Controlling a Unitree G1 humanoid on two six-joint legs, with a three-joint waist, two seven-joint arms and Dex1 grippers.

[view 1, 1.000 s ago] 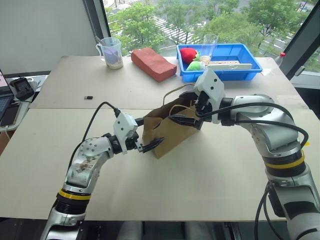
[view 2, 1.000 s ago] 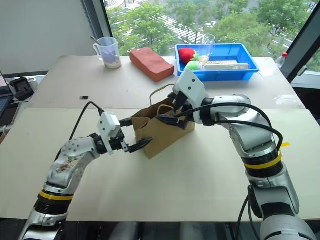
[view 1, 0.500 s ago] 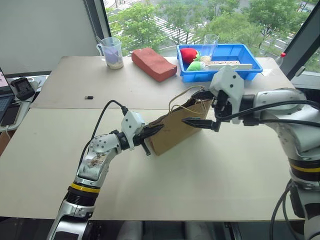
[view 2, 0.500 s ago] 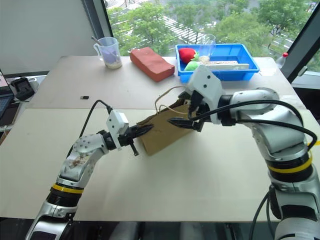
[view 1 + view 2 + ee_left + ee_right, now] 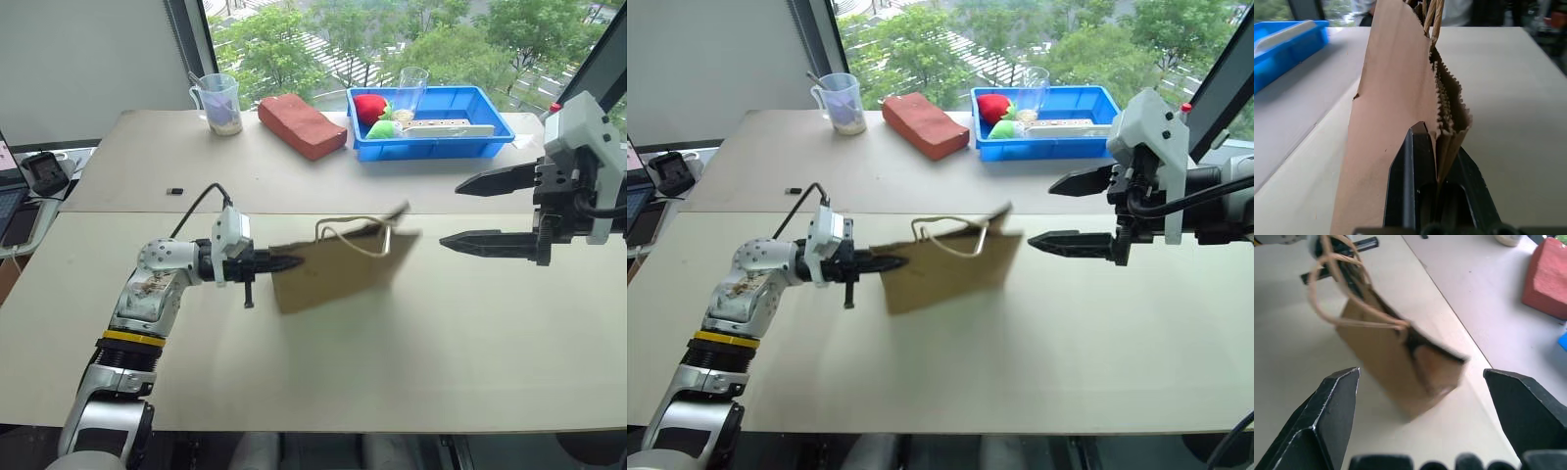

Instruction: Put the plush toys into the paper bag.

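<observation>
Paper bag (image 5: 333, 266): my left gripper (image 5: 279, 262) clamps its near edge; bag lengthwise toward my right gripper (image 5: 495, 211), fingers spread.

A pale worktop (image 5: 411, 362) of joined panels stands before big windows (image 5: 323, 39) with dark frames. Daylight comes in; green trees (image 5: 265, 44) show outside. A white wall (image 5: 88, 59) stands at the left.

A pale table (image 5: 411, 362) carries a red brick (image 5: 301, 124), blue tray (image 5: 490, 142), measuring cup (image 5: 218, 103).
</observation>
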